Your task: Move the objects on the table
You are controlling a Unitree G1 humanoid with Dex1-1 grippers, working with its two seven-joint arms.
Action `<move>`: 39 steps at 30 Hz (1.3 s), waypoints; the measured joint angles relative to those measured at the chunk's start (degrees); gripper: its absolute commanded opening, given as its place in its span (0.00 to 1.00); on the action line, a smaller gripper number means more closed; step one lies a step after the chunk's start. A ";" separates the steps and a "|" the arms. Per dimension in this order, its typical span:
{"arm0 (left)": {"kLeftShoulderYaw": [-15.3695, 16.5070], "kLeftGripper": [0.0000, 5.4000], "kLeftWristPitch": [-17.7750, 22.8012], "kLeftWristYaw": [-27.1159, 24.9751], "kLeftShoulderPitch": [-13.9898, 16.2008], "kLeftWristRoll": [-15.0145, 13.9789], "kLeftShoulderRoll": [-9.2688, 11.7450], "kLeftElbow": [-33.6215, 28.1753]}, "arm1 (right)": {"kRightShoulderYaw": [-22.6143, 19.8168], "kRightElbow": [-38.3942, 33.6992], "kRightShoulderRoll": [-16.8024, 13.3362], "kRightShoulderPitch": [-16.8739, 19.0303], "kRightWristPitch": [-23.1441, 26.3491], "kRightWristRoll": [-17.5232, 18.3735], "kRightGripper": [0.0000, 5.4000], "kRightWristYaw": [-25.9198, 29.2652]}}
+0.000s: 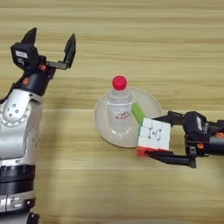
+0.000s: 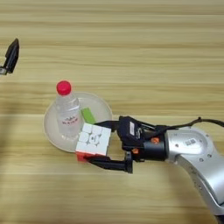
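The clear plastic bottle with a red cap stands upright on a round beige plate in the middle of the table. At the plate's front right rim is the multicoloured puzzle cube, white face up. My right gripper reaches in from the right, one black finger behind the cube and one in front, shut on it. Far to the left, my left gripper is open and holds nothing.
A small flat green piece lies on the plate between the bottle and the cube. The left arm's silver forearm fills the left edge of the left eye view.
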 measured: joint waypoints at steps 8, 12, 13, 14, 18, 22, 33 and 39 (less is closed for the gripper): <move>-2.00 1.00 3.33 -5.05 3.15 -3.50 1.06 -5.95 | -0.02 0.05 -0.02 -0.01 -0.01 0.00 0.62 0.04; -2.99 1.00 5.22 -8.20 4.04 -6.99 1.55 -9.01 | -0.17 0.07 -0.37 -0.01 -0.03 0.06 0.62 0.43; -3.13 1.00 5.53 -8.91 4.29 -7.61 1.81 -9.80 | -0.25 0.07 -0.53 -0.01 -0.03 0.08 0.62 0.67; -3.21 1.00 6.16 -9.71 4.65 -8.76 2.19 -10.74 | -0.35 0.07 -0.67 0.00 -0.04 0.11 0.62 0.75; -4.21 1.00 7.94 -12.55 6.14 -11.73 3.01 -14.35 | -0.69 0.07 -0.99 -0.01 -0.07 0.16 0.62 0.85; -5.73 1.00 9.51 -14.82 7.91 -12.89 4.68 -16.92 | -1.20 0.11 -1.12 -0.03 -0.08 0.20 0.62 0.97; -9.51 1.00 11.98 -21.43 12.21 -16.20 7.66 -21.67 | -2.40 0.60 -1.29 -0.05 -0.11 0.48 0.62 2.41; -12.64 1.00 13.04 -25.95 15.00 -16.24 10.12 -23.38 | -3.05 0.60 -1.35 -0.06 -0.11 1.44 0.62 3.38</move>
